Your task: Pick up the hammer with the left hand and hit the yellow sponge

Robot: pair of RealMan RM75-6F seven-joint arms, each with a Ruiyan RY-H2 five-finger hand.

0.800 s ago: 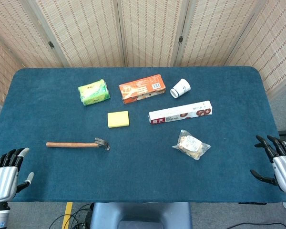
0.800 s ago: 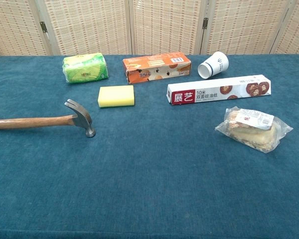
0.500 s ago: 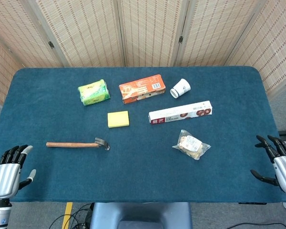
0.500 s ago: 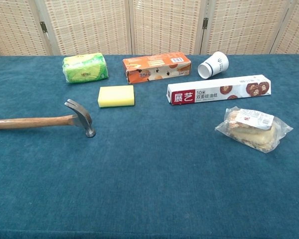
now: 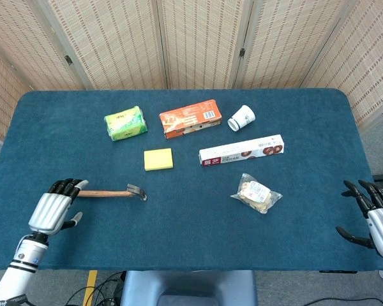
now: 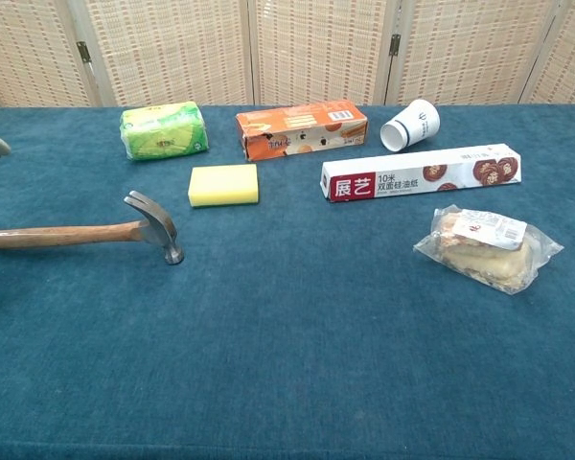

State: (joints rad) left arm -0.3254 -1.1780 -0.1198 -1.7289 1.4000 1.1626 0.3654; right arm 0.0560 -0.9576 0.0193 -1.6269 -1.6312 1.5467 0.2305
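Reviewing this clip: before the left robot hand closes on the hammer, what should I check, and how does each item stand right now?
1. Hammer lying flat on the table, handle toward the left robot hand: ok.
2. Left robot hand over the handle end: ok; contact: cannot tell.
3. Left robot hand holding nothing: ok.
4. Yellow sponge uncovered, apart from the hammer head: ok.
5. Green pack and orange box lie beyond the sponge, not touching it: ok.
6. Right robot hand at the table's far right edge, away from everything: ok.
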